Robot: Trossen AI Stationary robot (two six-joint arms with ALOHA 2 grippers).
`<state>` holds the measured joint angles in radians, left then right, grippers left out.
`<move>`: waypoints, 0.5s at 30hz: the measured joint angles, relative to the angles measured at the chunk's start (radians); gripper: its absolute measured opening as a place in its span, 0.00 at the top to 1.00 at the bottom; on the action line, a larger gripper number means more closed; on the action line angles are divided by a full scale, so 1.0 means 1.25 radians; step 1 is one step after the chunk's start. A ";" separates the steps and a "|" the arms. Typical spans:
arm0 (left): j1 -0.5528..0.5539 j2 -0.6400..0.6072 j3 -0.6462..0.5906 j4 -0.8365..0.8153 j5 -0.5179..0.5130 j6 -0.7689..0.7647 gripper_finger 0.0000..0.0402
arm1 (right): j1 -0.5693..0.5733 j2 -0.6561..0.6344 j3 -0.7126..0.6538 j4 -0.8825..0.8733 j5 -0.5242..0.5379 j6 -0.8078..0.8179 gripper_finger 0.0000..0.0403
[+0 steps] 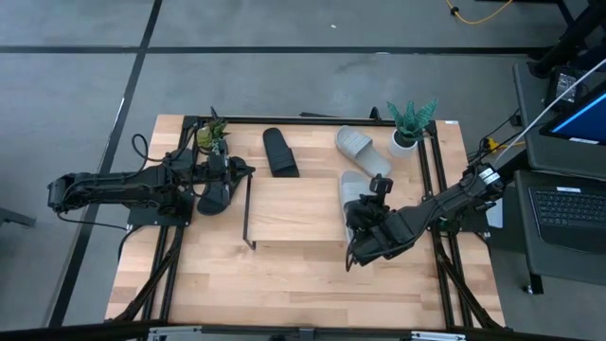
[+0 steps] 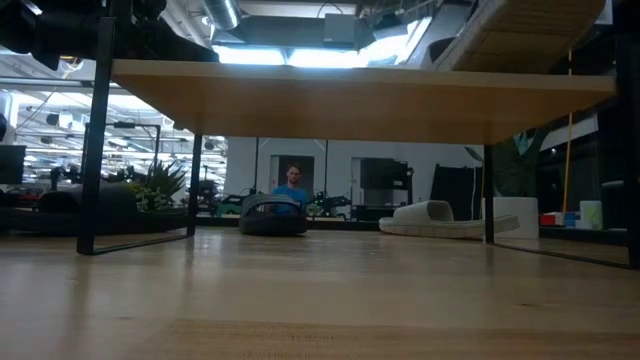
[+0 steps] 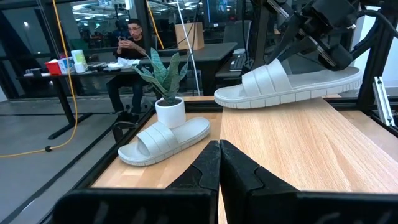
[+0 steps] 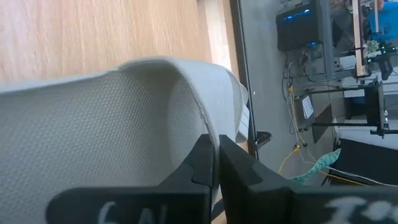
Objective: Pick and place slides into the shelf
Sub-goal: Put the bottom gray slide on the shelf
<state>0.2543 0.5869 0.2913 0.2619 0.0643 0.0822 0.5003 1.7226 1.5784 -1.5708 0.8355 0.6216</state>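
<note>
The shelf [image 1: 294,213], a light-wood board on black wire end frames, stands mid-table. One grey slide [image 1: 365,152] lies on the tabletop by a white plant pot and also shows in the left wrist view [image 3: 165,142]. My right gripper [image 1: 367,210] is shut on the second grey slide [image 3: 289,84] at the shelf's right end. One black slide [image 1: 280,152] lies behind the shelf. The other black slide [image 1: 216,195] lies partly under my left arm. My left gripper [image 3: 219,163] is shut with nothing between its fingers, at the shelf's left end frame. My right gripper pinches the grey slide's broad strap at its edge [image 4: 200,127] between the two fingers. In the left wrist view the slide hangs tilted just over the shelf board's right part. Whether its lower end [image 3: 227,99] touches the board, I cannot tell.
A potted plant [image 1: 409,123] stands at the table's far right corner, a smaller one [image 1: 210,135] at the far left. The shelf's upright wire frame [image 1: 248,210] rises beside my left gripper. The board's middle [image 1: 294,204] is bare. A person [image 3: 127,46] sits beyond the table.
</note>
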 joint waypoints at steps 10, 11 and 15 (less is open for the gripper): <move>0.000 0.000 0.000 0.000 0.000 0.000 1.00 | 0.000 0.000 0.000 0.000 0.007 -0.043 0.97; 0.000 0.000 0.000 0.000 0.000 0.000 1.00 | 0.000 -0.001 0.000 0.000 0.007 -0.043 0.97; 0.000 0.000 0.000 0.000 0.000 0.000 1.00 | 0.000 -0.024 0.000 0.000 0.007 -0.043 0.97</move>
<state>0.2542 0.5869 0.2913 0.2616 0.0643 0.0822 0.5003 1.6921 1.5784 -1.5707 0.8444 0.5674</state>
